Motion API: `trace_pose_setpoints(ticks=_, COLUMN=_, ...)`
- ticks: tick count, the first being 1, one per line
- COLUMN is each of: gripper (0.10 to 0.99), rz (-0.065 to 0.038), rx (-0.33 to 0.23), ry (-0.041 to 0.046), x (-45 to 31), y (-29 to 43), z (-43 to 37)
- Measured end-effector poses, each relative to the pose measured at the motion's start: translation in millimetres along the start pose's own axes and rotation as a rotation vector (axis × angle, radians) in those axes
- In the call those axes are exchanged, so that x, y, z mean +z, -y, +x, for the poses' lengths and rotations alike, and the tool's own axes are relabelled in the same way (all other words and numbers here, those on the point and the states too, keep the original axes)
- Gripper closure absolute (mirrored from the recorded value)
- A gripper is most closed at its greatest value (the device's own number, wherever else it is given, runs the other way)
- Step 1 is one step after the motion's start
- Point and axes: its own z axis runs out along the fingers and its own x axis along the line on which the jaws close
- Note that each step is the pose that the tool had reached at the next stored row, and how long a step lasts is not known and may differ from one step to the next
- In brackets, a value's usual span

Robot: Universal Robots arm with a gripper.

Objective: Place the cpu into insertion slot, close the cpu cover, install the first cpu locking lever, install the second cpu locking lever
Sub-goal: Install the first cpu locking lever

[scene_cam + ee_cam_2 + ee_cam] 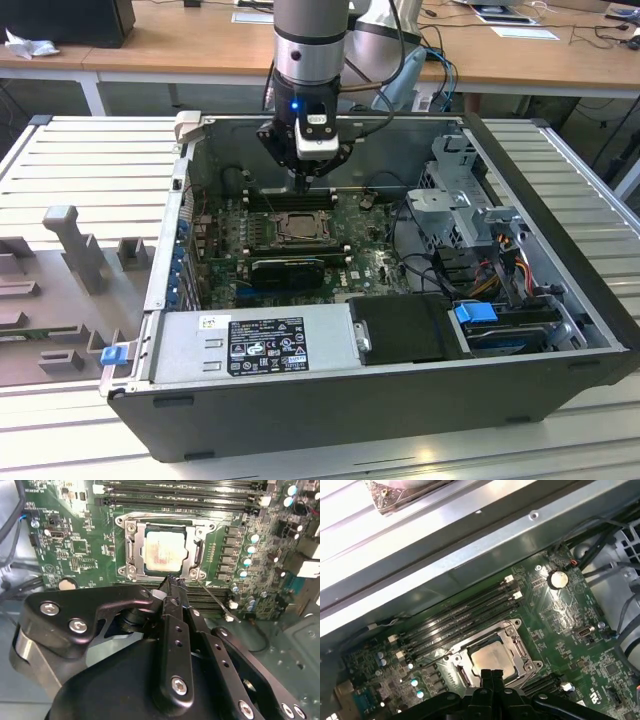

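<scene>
The cpu (164, 550) (492, 660), pale silver, lies flat in the insertion slot (210, 530) on the green motherboard (75, 545). The cpu cover (165, 527), a silver frame, lies down around it. A thin locking lever (212, 597) sticks out at an angle from one corner of the socket. My gripper (171, 581) (491, 674) is shut with nothing between its black fingers, and its tips hang just over the socket's edge near that corner. In the exterior view the gripper (305, 182) hovers above the socket (297, 228) inside the open computer case.
Long black RAM slots (185, 495) (465, 615) run beside the socket. Case walls (400, 400), a power supply (260, 345), a drive cage (465, 200) and cables (500, 265) surround the board. A grey fixture (75, 250) stands on the slatted table at the exterior view's left.
</scene>
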Motion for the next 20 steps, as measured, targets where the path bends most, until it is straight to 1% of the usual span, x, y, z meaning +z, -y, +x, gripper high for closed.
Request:
trace_pose_setpoints(ticks=5, gripper=0.980, rz=0.001, rx=-0.069, ry=-0.0032, x=0.0, y=0.0, z=0.0)
trace_pose_setpoints(ticks=13, gripper=0.980, rz=0.002, rx=-0.142, ry=-0.0065, x=0.0, y=0.0, z=0.0)
trace_pose_setpoints(ticks=17, gripper=0.980, rz=0.003, rx=-0.200, ry=-0.0092, x=0.0, y=0.0, z=0.0)
trace_pose_setpoints(ticks=20, gripper=0.980, rz=0.003, rx=-0.221, ry=-0.0102, x=0.0, y=0.0, z=0.0)
